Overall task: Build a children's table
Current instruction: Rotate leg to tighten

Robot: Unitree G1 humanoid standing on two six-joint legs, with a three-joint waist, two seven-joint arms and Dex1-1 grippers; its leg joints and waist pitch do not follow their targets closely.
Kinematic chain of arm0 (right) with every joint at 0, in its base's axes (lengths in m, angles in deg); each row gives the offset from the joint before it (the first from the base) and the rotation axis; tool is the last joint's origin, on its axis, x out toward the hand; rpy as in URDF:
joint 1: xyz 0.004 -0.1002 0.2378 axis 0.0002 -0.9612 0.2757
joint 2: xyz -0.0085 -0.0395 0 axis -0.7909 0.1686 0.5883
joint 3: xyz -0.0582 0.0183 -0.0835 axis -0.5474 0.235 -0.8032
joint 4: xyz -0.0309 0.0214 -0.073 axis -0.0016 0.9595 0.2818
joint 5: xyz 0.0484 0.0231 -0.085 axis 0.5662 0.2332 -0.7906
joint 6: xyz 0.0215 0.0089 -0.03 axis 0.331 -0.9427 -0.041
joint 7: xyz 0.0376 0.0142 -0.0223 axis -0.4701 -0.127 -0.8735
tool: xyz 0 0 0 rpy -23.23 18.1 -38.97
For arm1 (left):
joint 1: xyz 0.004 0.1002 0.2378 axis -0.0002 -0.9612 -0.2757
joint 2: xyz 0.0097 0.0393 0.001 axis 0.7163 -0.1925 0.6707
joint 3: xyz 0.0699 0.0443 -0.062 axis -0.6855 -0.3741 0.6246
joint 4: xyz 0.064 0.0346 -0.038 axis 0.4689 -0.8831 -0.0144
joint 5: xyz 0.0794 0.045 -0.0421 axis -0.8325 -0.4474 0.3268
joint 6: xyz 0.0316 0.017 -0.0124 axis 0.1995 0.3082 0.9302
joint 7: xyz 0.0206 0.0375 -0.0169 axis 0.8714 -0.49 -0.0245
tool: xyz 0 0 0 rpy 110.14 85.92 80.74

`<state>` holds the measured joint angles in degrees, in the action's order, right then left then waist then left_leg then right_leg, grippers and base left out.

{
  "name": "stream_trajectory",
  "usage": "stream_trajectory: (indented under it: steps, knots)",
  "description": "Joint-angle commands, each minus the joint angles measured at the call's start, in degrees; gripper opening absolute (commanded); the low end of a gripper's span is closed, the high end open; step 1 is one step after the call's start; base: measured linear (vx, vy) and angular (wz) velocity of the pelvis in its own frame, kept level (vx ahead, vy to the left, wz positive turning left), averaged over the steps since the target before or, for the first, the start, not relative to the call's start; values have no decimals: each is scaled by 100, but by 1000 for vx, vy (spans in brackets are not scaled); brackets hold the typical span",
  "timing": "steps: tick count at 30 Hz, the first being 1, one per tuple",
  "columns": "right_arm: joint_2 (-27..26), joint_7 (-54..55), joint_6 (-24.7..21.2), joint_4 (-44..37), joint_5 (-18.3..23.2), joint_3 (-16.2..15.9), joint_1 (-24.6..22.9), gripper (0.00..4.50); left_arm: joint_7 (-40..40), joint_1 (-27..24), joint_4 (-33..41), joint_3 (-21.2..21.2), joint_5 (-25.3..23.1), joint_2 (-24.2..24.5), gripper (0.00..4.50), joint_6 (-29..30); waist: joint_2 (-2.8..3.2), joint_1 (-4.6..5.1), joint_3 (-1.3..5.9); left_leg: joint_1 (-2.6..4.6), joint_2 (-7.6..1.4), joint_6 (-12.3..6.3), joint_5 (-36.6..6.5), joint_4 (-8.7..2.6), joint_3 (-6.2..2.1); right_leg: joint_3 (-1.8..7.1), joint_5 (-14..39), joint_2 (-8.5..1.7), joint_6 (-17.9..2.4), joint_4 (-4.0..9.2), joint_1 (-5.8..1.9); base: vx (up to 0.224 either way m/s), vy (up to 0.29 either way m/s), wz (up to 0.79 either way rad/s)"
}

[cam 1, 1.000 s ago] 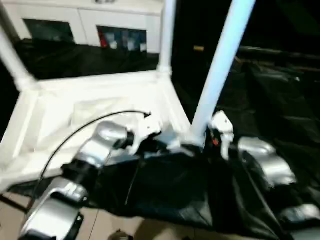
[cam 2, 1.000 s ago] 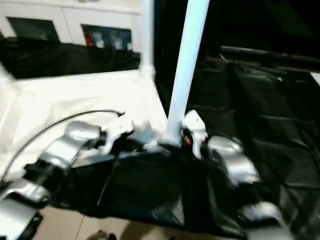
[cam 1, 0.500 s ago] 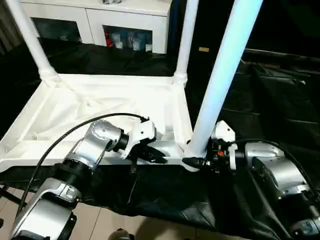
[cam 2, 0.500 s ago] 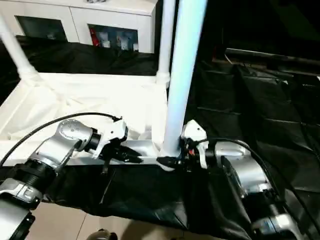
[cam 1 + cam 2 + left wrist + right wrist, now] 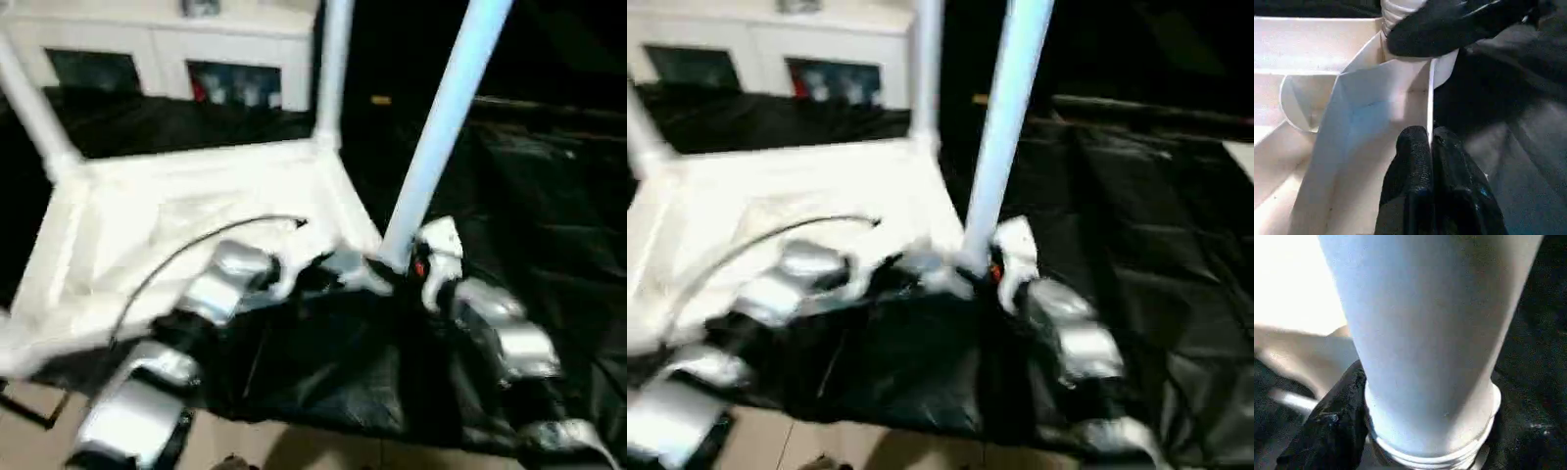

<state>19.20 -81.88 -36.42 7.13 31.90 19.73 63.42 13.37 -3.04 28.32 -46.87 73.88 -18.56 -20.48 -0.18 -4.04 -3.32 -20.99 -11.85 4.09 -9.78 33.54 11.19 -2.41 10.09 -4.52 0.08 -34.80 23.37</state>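
A: Left eye view, item one: table top (image 5: 196, 211), white, upside down on the black sheet (image 5: 549, 215), ribs up. Two legs stand in its far corner sockets, far-left leg (image 5: 29, 113) and far-right leg (image 5: 333, 73).

B: Item two, our left gripper (image 5: 1430, 147): jaws pinched together on the thin near rim of the top, beside the near-right socket. We judge it is steadying the top.

A: Item three, near-right leg (image 5: 441, 127): upright, leaning slightly, foot in the near-right corner socket.

B: Item four, our right gripper (image 5: 416, 264): fingers (image 5: 1334, 426) around the leg's base, clamped on it as far as we can see.

A: Step in hand, by our reckoning: seating this third leg.

B: Next move calls for pressing or twisting it fully home while we brace the rim; the fourth leg is then outstanding.
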Motion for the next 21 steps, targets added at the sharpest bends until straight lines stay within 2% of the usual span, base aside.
stream_trajectory:
  steps: [1,2,6,8,9,10,13,16,19,21]
  knots:
    - [-363,433,-120,546,-12,-127,52,280,283,225,150,125,248,-460,0,-143,-16,14,367,63,-67,114,-1656,-408,-91,164,2114,-306,-952,534,-239,0,0,0]
    - [-469,504,26,725,-33,-75,173,280,333,229,127,96,191,-524,0,-196,-6,44,369,52,-63,67,-1646,-403,-88,166,2010,-301,-976,538,-244,0,0,0]
    - [-617,390,391,982,-65,-48,392,280,296,204,108,63,158,-573,0,-231,28,65,389,45,-67,-32,-1580,-398,-85,166,1725,-293,-1061,513,-257,0,0,0]
    - [-595,139,492,962,-28,-93,445,336,155,157,116,36,168,-468,0,-312,27,73,391,43,-67,-63,-1579,-394,-78,163,1627,-289,-1110,507,-264,0,0,0]
    - [-582,78,528,971,-32,-113,460,336,120,144,117,39,172,-441,0,-330,28,72,393,41,-69,-78,-1583,-395,-79,163,1607,-291,-1121,503,-267,0,0,0]
    - [-578,58,548,981,-36,-120,469,359,108,139,116,42,172,-433,0,-337,26,81,395,37,-70,-98,-1571,-397,-80,161,1560,-286,-1141,496,-273,0,0,0]
    - [-342,-402,731,824,-133,-312,392,377,-319,18,251,18,273,-248,0,-494,22,74,405,36,-75,-152,-1476,-387,-75,165,1376,-291,-1218,476,-280,0,0,0]
    - [-20,-1118,795,601,-87,-430,254,377,-959,-167,543,-36,426,-28,0,-574,13,52,415,21,-90,-273,-1329,-372,-66,170,1064,-295,-1329,440,-309,0,0,0]
    - [422,-2038,728,275,45,-592,77,377,-1541,-310,768,-164,500,236,0,-653,24,39,414,20,-94,-369,-1227,-363,-60,167,792,-281,-1430,412,-328,0,0,0]
    - [630,-2475,653,92,114,-689,-13,377,-1737,-347,834,-165,550,331,0,-650,36,35,411,27,-113,-406,-1253,-363,-51,167,753,-280,-1499,400,-312,0,0,0]
